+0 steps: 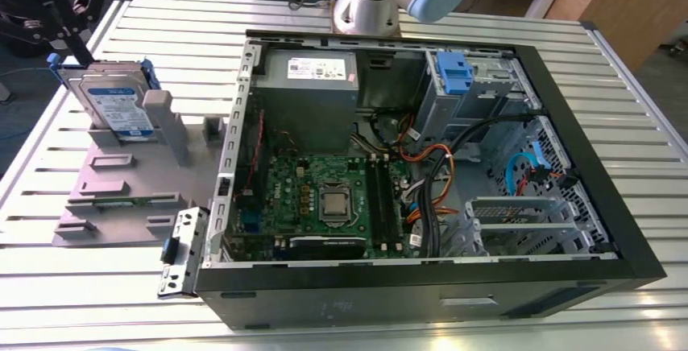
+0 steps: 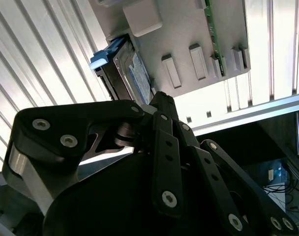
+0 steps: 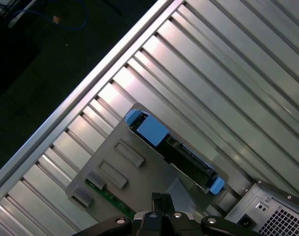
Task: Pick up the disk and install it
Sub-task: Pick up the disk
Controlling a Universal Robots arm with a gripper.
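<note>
One disk (image 1: 116, 105) is standing on edge in the grey stand (image 1: 118, 182). Your gripper (image 1: 76, 45) is hanging just above that stand; it is pressed together, with nothing in it.

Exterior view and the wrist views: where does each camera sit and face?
Exterior view: off the arm, high, looking down on the open computer case, the disk in its grey stand, the arm.
First wrist view: on the arm, down on the disk's top edge, past the end effector.
Second wrist view: on the arm, along the end effector to the disk.
Shared: all show disk and stand.
</note>
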